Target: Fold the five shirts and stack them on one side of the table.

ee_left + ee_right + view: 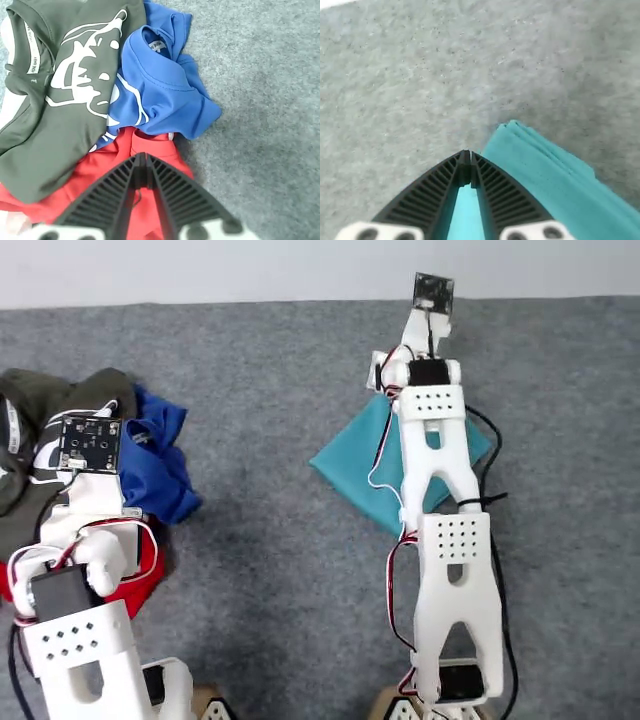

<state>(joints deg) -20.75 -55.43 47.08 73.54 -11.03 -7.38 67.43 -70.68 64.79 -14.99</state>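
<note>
The left gripper (141, 157), fingers pressed together, is hovering over the red shirt (107, 167) piled with the olive shirt (60, 100) and blue shirt (165, 95) at the table's (260, 570) left, while the right gripper (466, 153), likewise closed, is hanging by the folded teal shirt's (555, 180) far corner.

Prob. robot lab bench: grey felt table (270, 570), bare white wall (200, 270), 3D-printed arms (455, 575)

Shirt pile (160, 465) far left, under left arm (75, 640); folded shirt (350, 465) well apart, right, under right arm (455, 570)
</note>
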